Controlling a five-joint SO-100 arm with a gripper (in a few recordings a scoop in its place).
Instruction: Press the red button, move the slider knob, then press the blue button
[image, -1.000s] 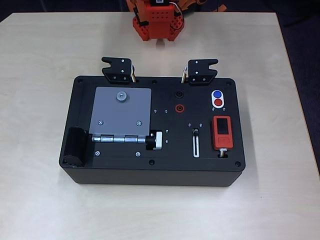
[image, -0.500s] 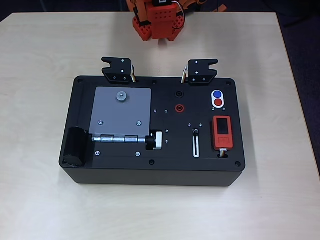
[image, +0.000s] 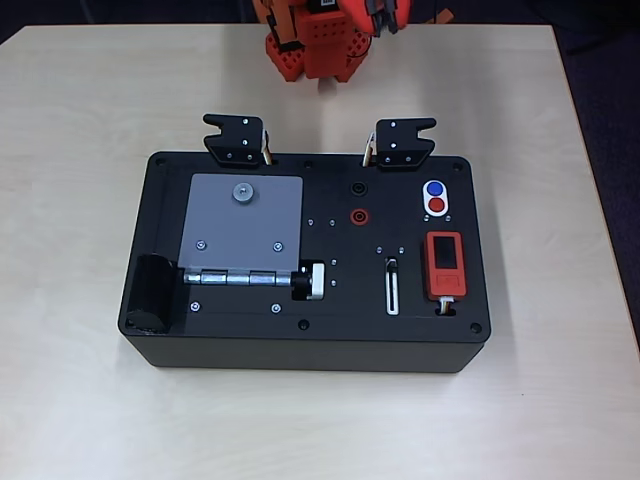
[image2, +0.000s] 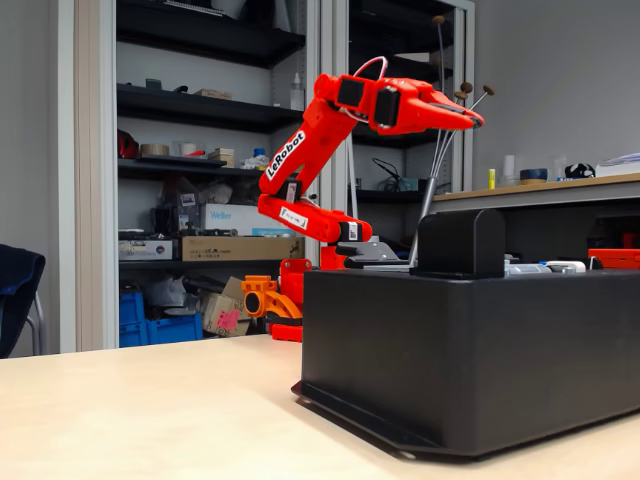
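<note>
The arm (image2: 300, 150) is raised high at the back of the table, with the gripper (image2: 470, 117) held well above the black box (image: 305, 345) and nothing touched. In the fixed view the fingers taper to one point and look pressed together, with nothing between them; the overhead view catches just the gripper's tip at the top edge (image: 385, 15).

Taking the white oval plate (image: 435, 188) as landmark: the red button (image: 436, 206) sits in its near half and the blue button (image: 434, 188) in its far half, almost touching each other. The slider slot (image: 392, 288) lies nearer the camera than the plate and a little to its left in the overhead view, with the knob (image: 392, 265) at the slot's plate-side end. An orange-red unit (image: 444, 265) stands just beside the slot, directly below the plate.

The step in hand, as I judge it, is the reach for the red button. Shut fingers suit this well: they make one narrow tip. The approach should come steeply from above, clear of the black bracket (image: 400, 143) just beyond the plate, and land on the red dome's centre. Drifting toward the far half would risk pressing blue first. A short, straight push and a straight lift should do, and then the tip is already close to the knob.
</note>
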